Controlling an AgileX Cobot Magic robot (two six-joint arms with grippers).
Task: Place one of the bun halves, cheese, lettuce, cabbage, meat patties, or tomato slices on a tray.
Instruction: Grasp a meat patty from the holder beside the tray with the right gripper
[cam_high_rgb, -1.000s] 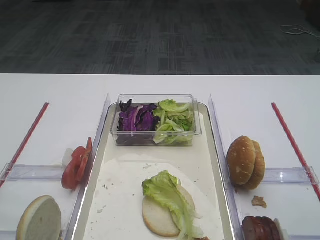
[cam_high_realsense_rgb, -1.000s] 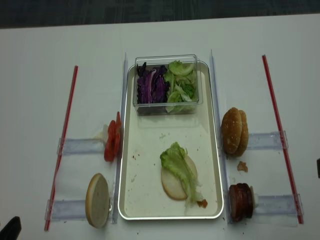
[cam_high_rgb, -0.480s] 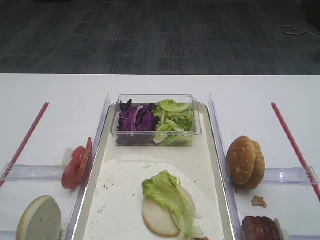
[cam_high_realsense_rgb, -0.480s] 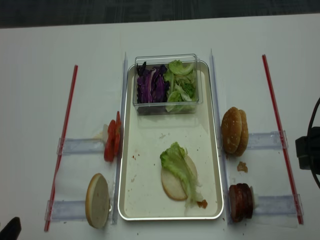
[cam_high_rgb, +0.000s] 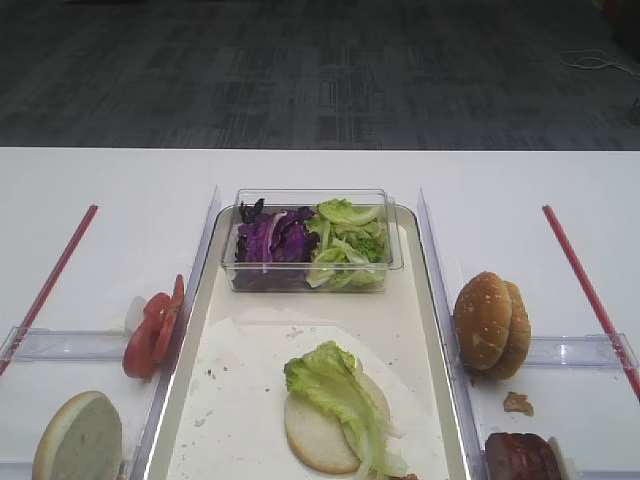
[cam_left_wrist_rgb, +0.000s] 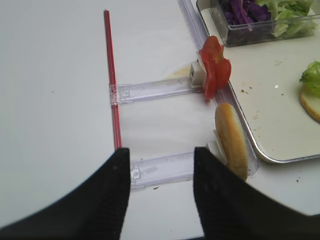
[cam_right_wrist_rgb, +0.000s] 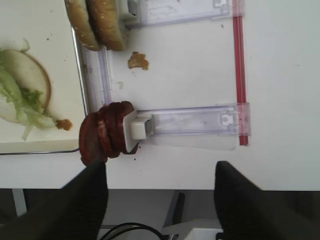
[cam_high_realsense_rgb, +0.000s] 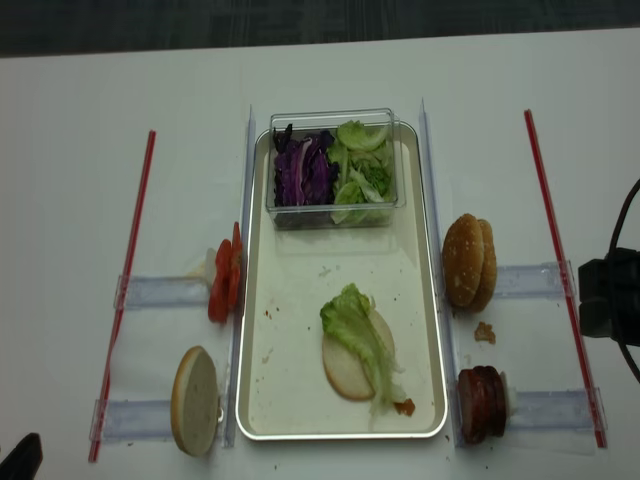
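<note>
The cream tray holds a pale bun half with a lettuce leaf across it. Meat patties stand on edge just right of the tray, and two sesame bun halves stand further back. Left of the tray are tomato slices and another pale bun half. My right gripper hangs open over the table's front edge, its left finger just in front of the patties, holding nothing. My left gripper is open and empty over a clear rail, left of the pale bun.
A clear plastic box at the tray's far end holds purple cabbage and lettuce. Clear rails and red strips flank the tray. A brown crumb lies between the sesame buns and the patties.
The right arm has come into the realsense view from the right edge, moving left towards the rails. The food and the left arm have not moved.
</note>
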